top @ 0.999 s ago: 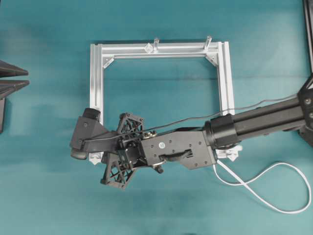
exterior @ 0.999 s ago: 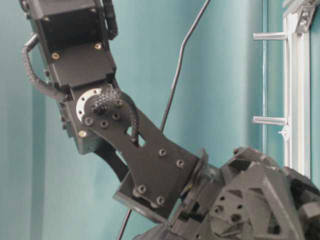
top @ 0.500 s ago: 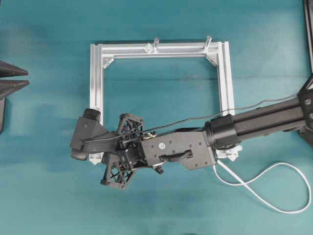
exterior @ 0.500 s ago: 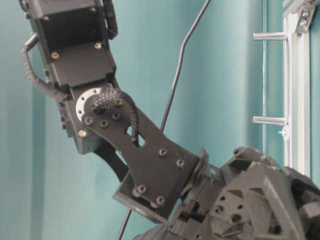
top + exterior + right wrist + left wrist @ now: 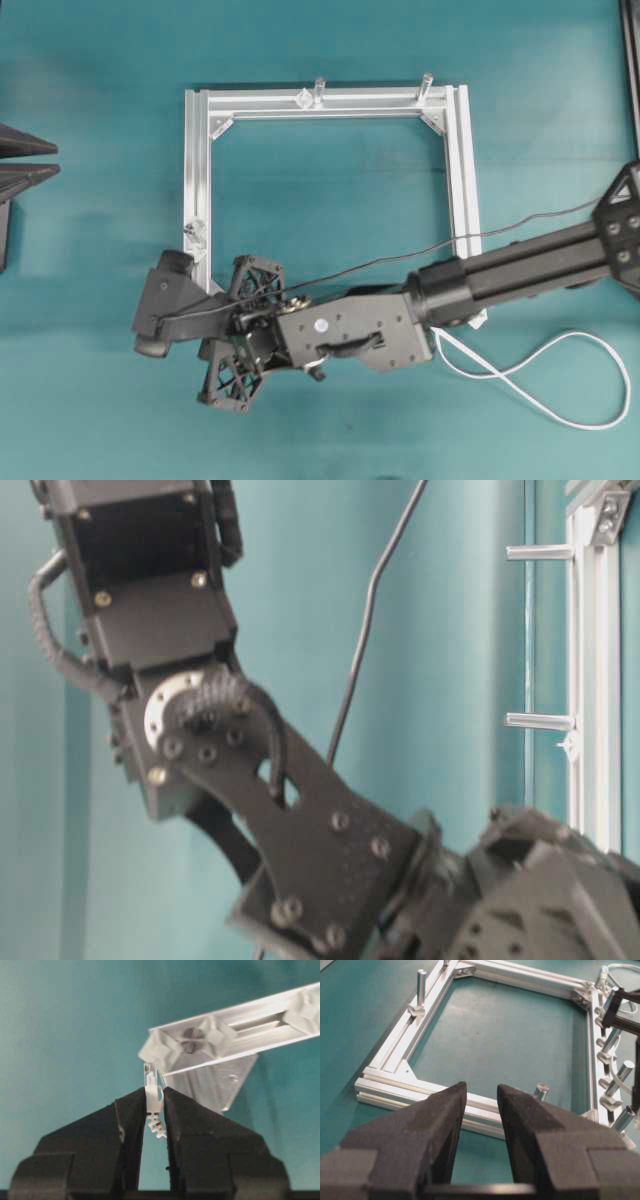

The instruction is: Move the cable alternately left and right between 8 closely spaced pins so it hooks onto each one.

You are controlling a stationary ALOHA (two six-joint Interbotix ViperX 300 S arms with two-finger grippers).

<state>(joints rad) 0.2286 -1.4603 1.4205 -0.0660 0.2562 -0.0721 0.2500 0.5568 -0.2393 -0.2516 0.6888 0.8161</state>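
**Two grippers, one cable end pinched beside the frame corner**

Plenty of bare teal table (image 5: pixel 330 50) lies around our right gripper (image 5: pixel 154 1110): open surface to its left and below it in the right wrist view, with only the frame (image 5: pixel 235 1035) corner crowding in just above and to the right. In the overhead view our right arm (image 5: pixel 520 270) reaches across the frame's lower edge, and the gripper sits past the lower left corner, outside the square.

We have the right fingers (image 5: pixel 131 1115) clenched on the cable (image 5: pixel 560 385) at its whitish plug tip (image 5: pixel 152 1095); the tip sticks up just beyond the pads, close to the corner bracket, and we cannot tell whether it touches. Behind the arm, the white cord trails in loose loops on the table to the lower right.

Our left gripper (image 5: pixel 481 1110) hangs released, nothing between its fingers, well back from the frame's near rail. Ahead of it to the right, pins (image 5: pixel 615 1080) stand in a row along the right-hand rail with cord passing among them. One clear post (image 5: pixel 421 985) stands on the far left rail.

The table-level view is mostly filled by the right arm.
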